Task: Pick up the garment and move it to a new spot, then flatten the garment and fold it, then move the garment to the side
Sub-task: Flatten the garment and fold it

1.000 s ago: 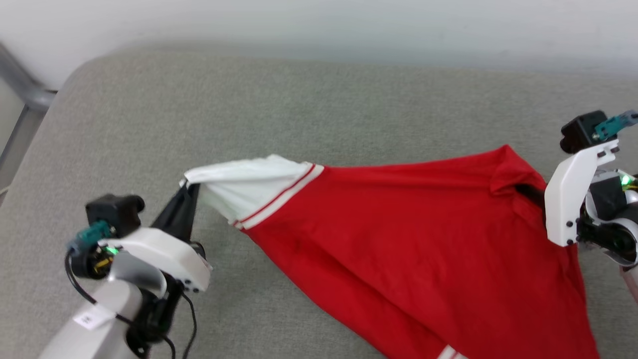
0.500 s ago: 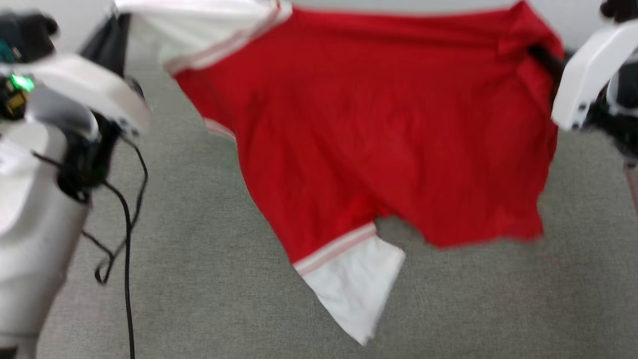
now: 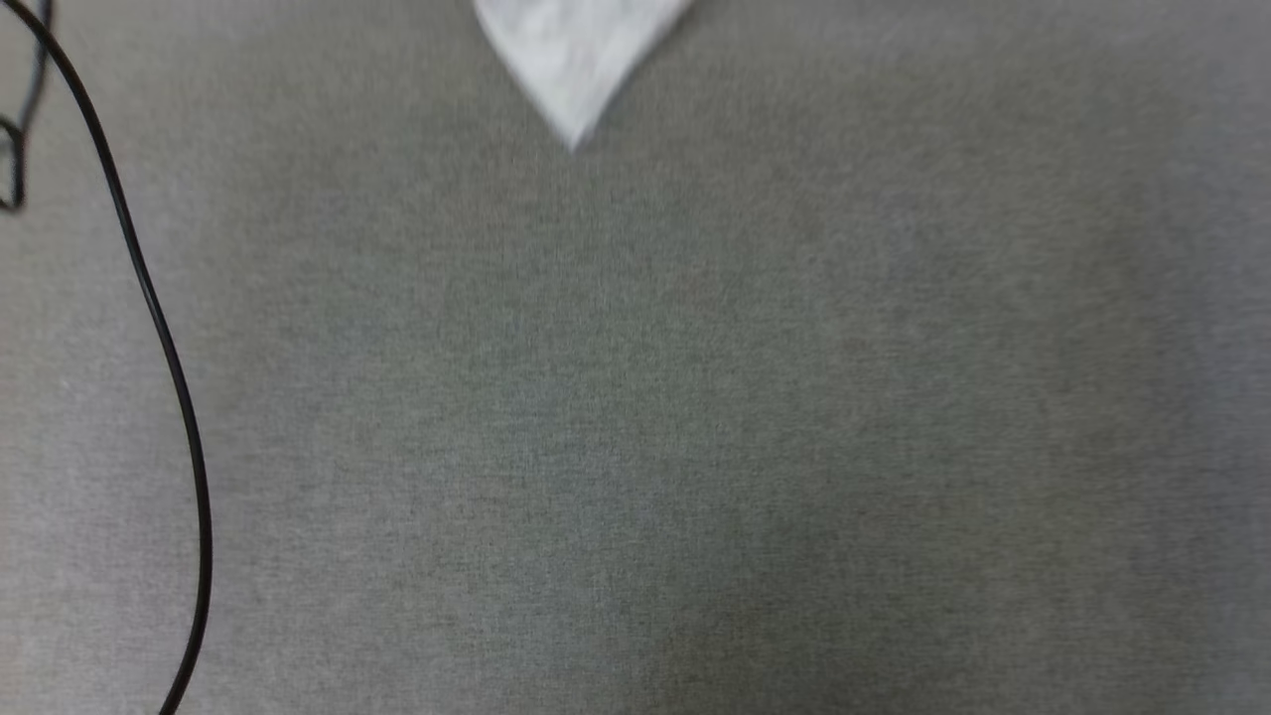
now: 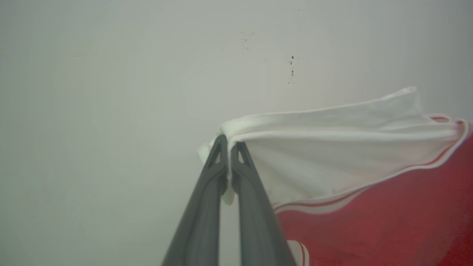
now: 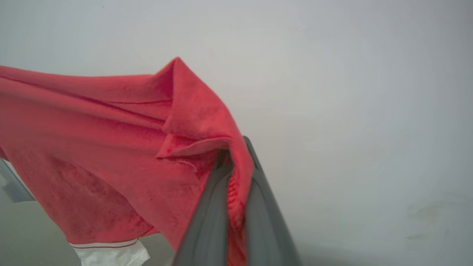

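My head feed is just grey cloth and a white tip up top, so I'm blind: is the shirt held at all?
Observer: Yes, the left pincer is shut on the white sleeve of the garment.
Operator: And the right?
Observer: The right pincer is shut on a red fold of it.
Operator: Is it bunched?
Observer: No, the right wrist view shows it hanging loose below the grip, the other white sleeve lowest.

A plain indoor room, bare like a test space, though whether it is a home or a lab cannot be told. A wide grey woven surface (image 3: 695,417), like upholstery, spreads below. Behind it stands a flat pale wall (image 4: 111,74) with a few dark specks (image 4: 292,70). A loose black cable (image 3: 149,298) hangs over the surface, and a blurred grey bar (image 5: 11,183) shows beside it.
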### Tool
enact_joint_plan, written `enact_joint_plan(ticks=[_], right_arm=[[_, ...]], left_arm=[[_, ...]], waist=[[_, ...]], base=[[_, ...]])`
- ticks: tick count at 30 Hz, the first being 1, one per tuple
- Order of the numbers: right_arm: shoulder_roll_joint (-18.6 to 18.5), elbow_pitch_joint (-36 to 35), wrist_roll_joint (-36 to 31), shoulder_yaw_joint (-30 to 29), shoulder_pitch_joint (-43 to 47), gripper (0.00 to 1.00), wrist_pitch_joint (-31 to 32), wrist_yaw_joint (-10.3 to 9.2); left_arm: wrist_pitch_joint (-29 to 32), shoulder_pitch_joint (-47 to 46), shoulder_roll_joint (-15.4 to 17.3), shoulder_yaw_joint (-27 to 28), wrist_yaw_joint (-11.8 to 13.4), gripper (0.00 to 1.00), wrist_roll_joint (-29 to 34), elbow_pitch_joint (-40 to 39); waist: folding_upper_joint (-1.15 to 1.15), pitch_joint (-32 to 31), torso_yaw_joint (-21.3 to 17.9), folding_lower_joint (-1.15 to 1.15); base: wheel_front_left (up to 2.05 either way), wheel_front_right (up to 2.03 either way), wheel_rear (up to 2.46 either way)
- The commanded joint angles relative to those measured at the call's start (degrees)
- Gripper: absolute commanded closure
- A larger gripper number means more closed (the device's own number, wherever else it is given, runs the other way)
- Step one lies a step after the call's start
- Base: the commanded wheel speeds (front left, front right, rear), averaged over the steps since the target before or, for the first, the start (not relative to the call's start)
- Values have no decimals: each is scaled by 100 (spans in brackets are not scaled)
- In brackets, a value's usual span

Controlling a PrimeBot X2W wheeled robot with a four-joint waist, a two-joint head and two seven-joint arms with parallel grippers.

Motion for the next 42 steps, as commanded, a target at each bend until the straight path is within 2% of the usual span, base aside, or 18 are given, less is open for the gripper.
enact_joint_plan(ticks=[1,5,10,14,19,24,30,36,42], right_arm=[[-47,138,-111,-87,-187,100,-150,-29],[23,343,-233,-123,-615,100,-385,-28],[158,638,-244,-66,-788,100,-642,-27],[263,911,-130,74,-820,100,-820,-22],[295,1237,114,363,-453,100,-1009,-22],[314,1470,478,800,328,100,-1219,-22],[126,1428,942,1325,1633,100,-1529,-22],[-262,1040,1416,1734,2977,100,-1812,-30],[-667,461,1681,1936,4282,100,-1833,-47]], left_arm=[[-103,-217,47,68,0,100,29,208],[-159,-656,-58,21,-113,100,47,527],[-93,-752,-234,-25,-251,100,-61,876],[-51,-593,-388,0,-382,100,-243,1199],[-100,-204,-534,54,-549,100,-506,1576],[-291,629,-620,107,-747,100,-772,1921],[-533,2058,-704,200,-910,100,-1143,2058],[-762,3611,-665,337,-886,100,-1435,1885],[-842,5125,-586,369,-627,100,-1575,1285]], waist=[[0,382,77,-1],[0,682,148,-1],[0,945,185,-1],[0,1166,225,-1],[0,1201,233,-1],[0,937,210,-1],[0,359,225,-1],[0,-311,253,-1],[0,-987,316,-1]], base=[[0,0,0],[0,0,0],[0,0,0],[0,0,0],[0,0,0],[0,0,0],[0,0,0],[0,0,0],[0,0,0]])
